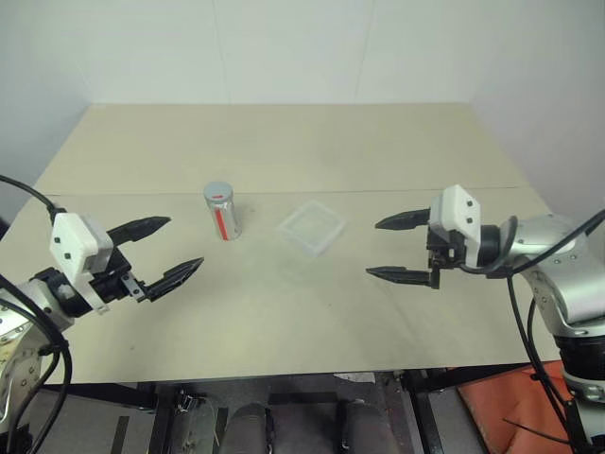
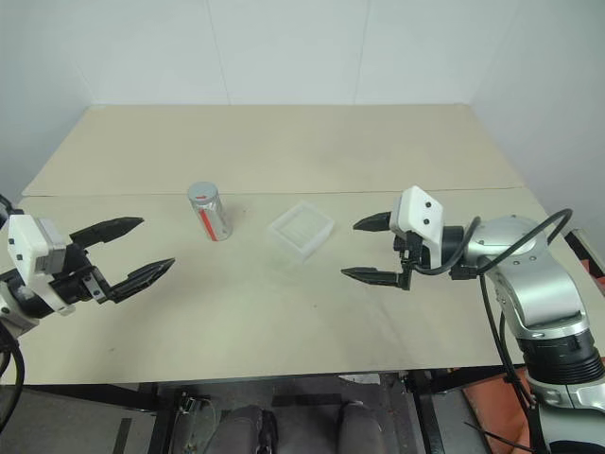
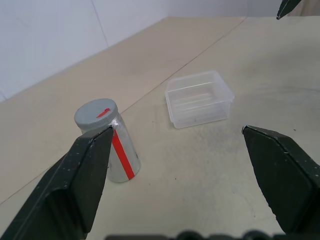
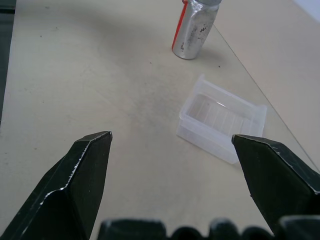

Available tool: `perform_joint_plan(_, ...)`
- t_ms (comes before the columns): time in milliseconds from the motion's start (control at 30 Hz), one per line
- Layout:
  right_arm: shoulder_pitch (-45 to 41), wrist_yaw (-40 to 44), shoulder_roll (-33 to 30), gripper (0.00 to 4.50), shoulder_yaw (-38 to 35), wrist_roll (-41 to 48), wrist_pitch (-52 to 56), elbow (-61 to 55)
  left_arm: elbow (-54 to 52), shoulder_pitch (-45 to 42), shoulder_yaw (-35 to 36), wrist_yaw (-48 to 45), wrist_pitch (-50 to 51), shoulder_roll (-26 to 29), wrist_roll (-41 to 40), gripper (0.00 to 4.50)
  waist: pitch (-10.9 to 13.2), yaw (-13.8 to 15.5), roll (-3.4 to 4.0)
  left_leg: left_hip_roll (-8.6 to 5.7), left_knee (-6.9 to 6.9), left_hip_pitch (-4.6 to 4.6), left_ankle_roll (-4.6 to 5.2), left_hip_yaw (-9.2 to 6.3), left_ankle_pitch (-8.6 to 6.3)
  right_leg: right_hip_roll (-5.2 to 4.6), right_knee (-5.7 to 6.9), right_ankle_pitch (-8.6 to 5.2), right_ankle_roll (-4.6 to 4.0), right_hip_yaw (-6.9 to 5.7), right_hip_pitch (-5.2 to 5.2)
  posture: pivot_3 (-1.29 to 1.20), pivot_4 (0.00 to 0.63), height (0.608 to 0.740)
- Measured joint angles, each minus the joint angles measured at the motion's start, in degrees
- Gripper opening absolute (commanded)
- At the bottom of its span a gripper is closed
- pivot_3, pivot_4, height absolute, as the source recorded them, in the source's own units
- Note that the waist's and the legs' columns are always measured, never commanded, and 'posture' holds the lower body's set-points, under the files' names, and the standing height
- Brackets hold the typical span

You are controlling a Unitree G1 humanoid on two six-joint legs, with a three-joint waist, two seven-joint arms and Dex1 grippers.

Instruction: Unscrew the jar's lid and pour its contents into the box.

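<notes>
**Starting from scratch: lid on, nothing poured**

Reading from our left, the left gripper (image 1: 161, 249) hangs with its fingers spread wide and empty, well to the left of the jar (image 1: 221, 212). We take the jar as our landmark: it stands upright on the table (image 1: 284, 322), its lid (image 3: 96, 114) screwed on, so we judge no step done. Just to its right sits the box (image 1: 310, 227), empty. Farther right of the jar, the right gripper (image 1: 389, 248) is likewise spread and holding nothing. Gripping, unscrewing and pouring all remain.
</notes>
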Motion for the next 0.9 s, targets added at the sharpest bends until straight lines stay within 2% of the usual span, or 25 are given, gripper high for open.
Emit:
perform_joint_plan(433, -0.4, 0.4, 0.2, 4.50, 0.1, 0.0, -1.2, 0.6, -0.1, -0.2, 0.0, 2.1, 0.0, -1.1, 0.6, 4.47, 0.0, 0.0, 0.00, 0.00, 0.00, 0.00, 0.01, 0.00, 0.00, 0.00, 0.00, 0.00, 0.00, 0.01, 0.00, 0.00, 0.150, 0.740)
perform_joint_plan(533, -0.4, 0.3, 0.3, 4.50, 0.1, -0.3, -1.4, 0.8, -0.2, -1.8, -1.9, 7.1, 0.4, -2.7, 4.1, 4.47, 0.0, 0.2, 0.00, -0.02, 0.00, 0.03, 0.01, -0.01, 0.00, 0.00, 0.00, 0.00, 0.00, 0.00, 0.06, 0.00, 0.150, 0.740)
perform_joint_plan(733, -0.4, 0.1, 0.4, 4.50, 0.2, -0.4, -1.6, 0.7, -2.3, -2.8, -11.7, 22.0, 3.3, -12.6, 12.6, 4.47, 0.0, 0.4, -0.02, -0.03, 0.02, 0.00, 0.01, -0.02, -0.01, 0.00, -0.01, 0.02, 0.01, 0.00, 0.07, 0.00, 0.150, 0.740)
perform_joint_plan(900, -0.4, 0.1, 0.4, 4.50, 0.2, -0.4, -1.6, 0.5, -2.6, -6.4, -14.0, 33.3, 5.5, -21.2, 17.2, 4.47, 0.0, 0.5, -0.02, -0.03, 0.02, 0.05, 0.01, -0.06, 0.00, 0.00, -0.02, 0.03, -0.01, -0.01, 0.13, 0.00, 0.150, 0.740)
